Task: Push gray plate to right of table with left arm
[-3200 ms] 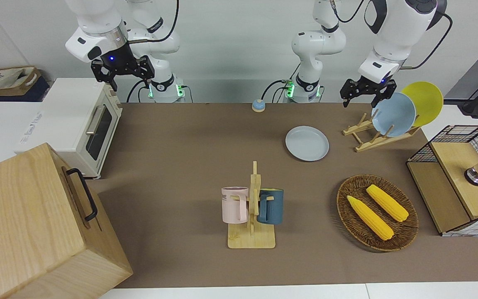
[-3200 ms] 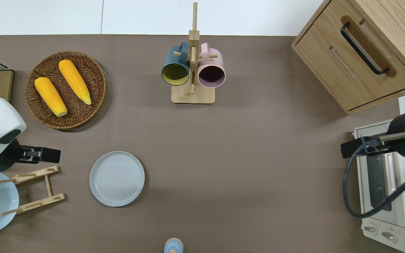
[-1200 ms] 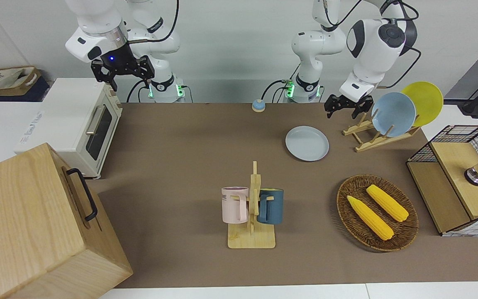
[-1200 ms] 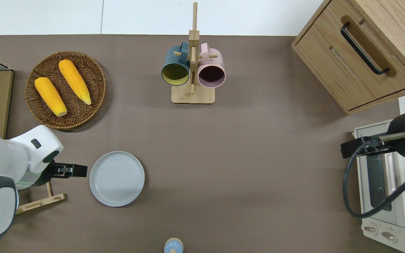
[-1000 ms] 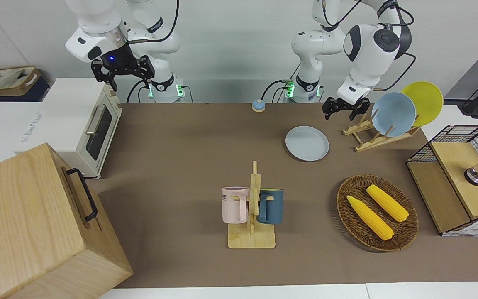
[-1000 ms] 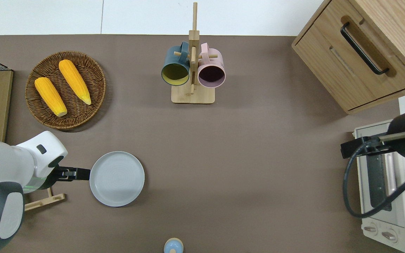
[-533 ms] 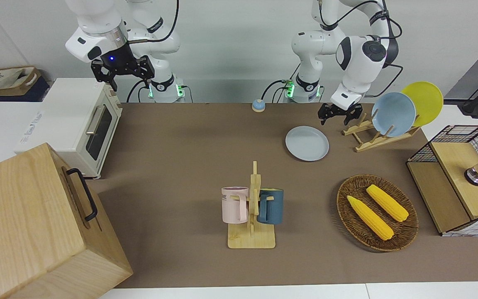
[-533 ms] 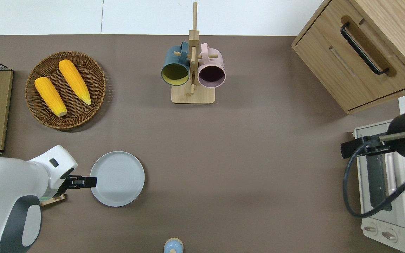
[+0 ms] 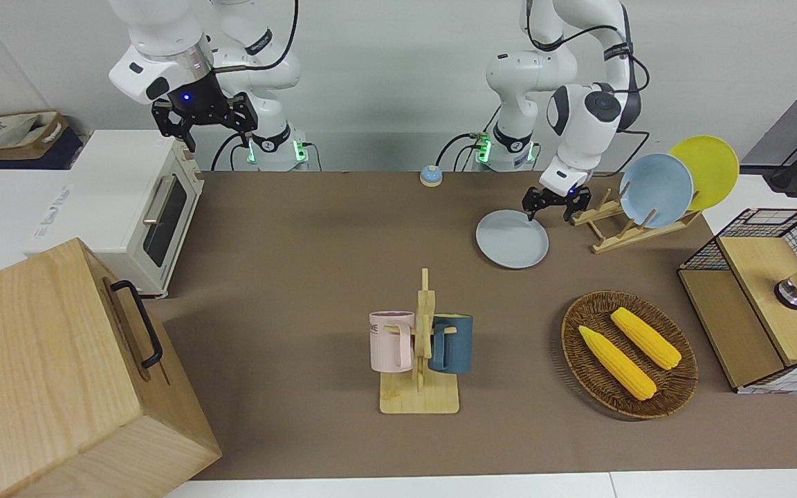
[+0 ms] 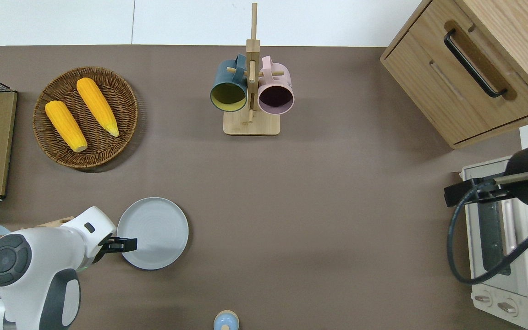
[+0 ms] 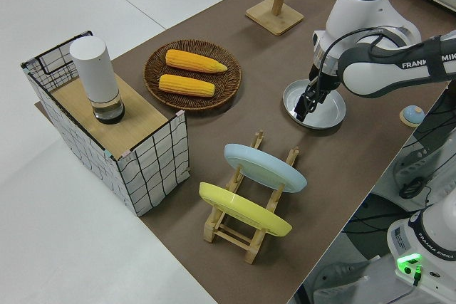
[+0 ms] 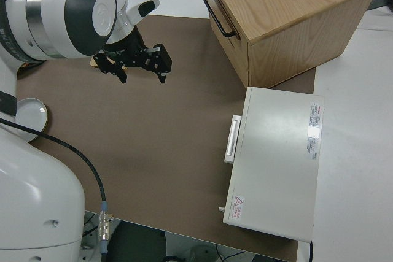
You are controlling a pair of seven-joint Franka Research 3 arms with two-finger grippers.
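Gray plate (image 10: 153,233) lies flat, rim up, on the bench (image 10: 319,206), round with no long axis, beside the plate rack (image 9: 613,225). Left gripper (image 10: 124,245) is over its edge, jaws spread wide. Right arm parked.

Bright, even light; soft shadows

— What's my left arm (image 10: 30,270) made of?
— Glossy white shell, with a matt black gripper (image 10: 124,245).
— And the rest?
— Smooth, faintly shiny plate (image 10: 154,229); matt brown table (image 10: 319,220) cover; rough wicker basket (image 10: 122,98); bare pale wooden rack (image 9: 609,228).
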